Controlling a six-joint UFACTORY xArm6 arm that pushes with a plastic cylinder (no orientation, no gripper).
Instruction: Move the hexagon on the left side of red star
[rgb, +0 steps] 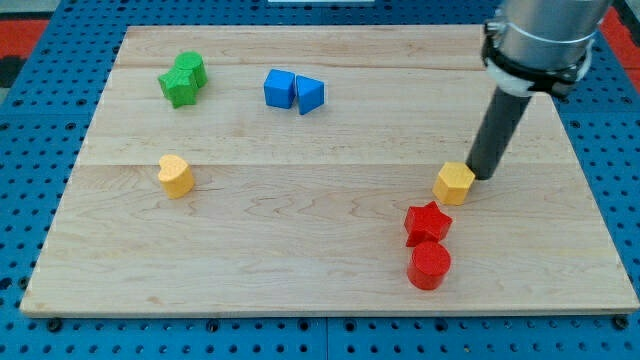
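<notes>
Resting just at the upper right edge of the yellow hexagon (454, 183), the rod's tip (481, 176) looks to be touching it or a hair off; contact cannot be confirmed. No pincer on this arm, only the straight dark rod, so nothing is grasped or released.

Location of task items: the hexagon sits on the right half of the desk (300, 270), just above and to the right of the red star (427, 222), close but apparently apart. It is on the star's wrong side.

Step in hand, as judged: the opening of the push. The tip stands behind the hexagon on its right, which suits a drive toward the view's left.

Next move likely calls for a leftward push along a line that passes above the star, then a nudge downward so the hexagon settles level with the star on its left. A push aimed down-left from here would probably run the hexagon straight into the star.

Other things:
- red cylinder (430, 265), touching or just below the star; would shift if the star is bumped.
- yellow block (175, 175), rounded, shape unclear, far left, well apart.
- two blue blocks (294, 91), side by side, upper middle.
- two green blocks (183, 79), clustered, upper left.

The board left of the star looks free for the hexagon's arrival.
</notes>
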